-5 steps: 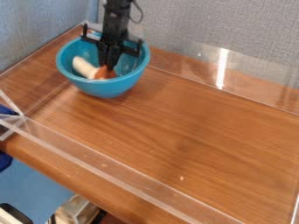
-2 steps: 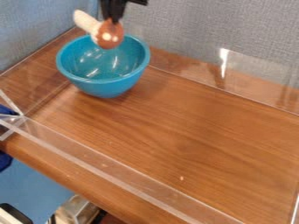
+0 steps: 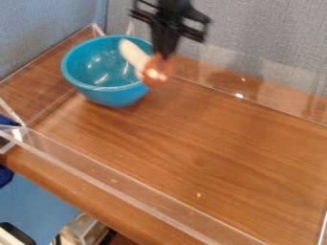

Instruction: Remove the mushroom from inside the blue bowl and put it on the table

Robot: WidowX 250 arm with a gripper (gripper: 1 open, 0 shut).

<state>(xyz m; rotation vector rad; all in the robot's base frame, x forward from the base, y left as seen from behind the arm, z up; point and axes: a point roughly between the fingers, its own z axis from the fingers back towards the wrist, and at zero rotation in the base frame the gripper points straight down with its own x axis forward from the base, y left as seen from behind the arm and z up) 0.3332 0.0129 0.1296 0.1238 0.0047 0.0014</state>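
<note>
Mushroom (image 3: pixel 151 63) held in the air just beside the blue bowl (image 3: pixel 105 75), over the table (image 3: pixel 205 144).

The main risk, as I judge it, is a drop. The toy hangs tilted, cream stem up and orange cap low, close to the bowl's right rim. A slack pinch or an early release could send it back in, or rolling toward the clear acrylic wall (image 3: pixel 274 84). The gripper (image 3: pixel 160 50) points down, its fingers pressed nearly together and pinching the mushroom; it touches nothing else.
</note>
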